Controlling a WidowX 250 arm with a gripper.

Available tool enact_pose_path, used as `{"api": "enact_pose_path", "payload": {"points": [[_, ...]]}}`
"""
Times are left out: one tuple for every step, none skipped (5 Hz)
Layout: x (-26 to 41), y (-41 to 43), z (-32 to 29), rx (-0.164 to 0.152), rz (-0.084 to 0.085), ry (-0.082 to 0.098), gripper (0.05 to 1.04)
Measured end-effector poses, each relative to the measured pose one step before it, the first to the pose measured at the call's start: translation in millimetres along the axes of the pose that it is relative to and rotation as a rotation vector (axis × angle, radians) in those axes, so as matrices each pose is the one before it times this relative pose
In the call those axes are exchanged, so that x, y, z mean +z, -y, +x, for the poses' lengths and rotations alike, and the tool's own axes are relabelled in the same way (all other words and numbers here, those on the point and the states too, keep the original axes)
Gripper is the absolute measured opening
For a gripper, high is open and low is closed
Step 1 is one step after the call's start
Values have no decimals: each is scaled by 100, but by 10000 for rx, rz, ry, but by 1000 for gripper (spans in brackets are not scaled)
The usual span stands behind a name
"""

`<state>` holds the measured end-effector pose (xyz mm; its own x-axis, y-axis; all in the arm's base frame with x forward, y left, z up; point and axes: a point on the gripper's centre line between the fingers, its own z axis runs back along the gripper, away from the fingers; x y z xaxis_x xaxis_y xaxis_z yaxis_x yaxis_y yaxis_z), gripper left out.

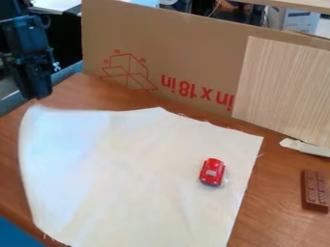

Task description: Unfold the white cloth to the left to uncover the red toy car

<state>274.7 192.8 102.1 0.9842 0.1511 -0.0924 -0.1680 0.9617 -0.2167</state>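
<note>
At the upper left, the black gripper [40, 89] hangs over the table's back left edge, just above and behind the cloth's back left corner. It touches nothing that I can see. A white cloth [135, 169] lies spread on the brown table, its left side curving. On the cloth's right part rests a small red toy car [213, 172]. Off the cloth, near the right edge of the view, a brown chocolate-bar-like block [314, 190] lies on the wood.
A cardboard panel [187, 58] with red print stands along the table's back. Against its right part leans a light wood-grain board [283, 87], with a whitish strip [305, 147] at its foot. The brown table [274, 169] ends at the lower left.
</note>
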Motion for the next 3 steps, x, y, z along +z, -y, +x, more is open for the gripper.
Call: {"api": "enact_pose_path", "payload": {"points": [[300,-670,-52,-37,522,224,751],[2356,-516,-932,568,1976,808,984],[3365,4847,-1497,-1969,1608,130,999]]}}
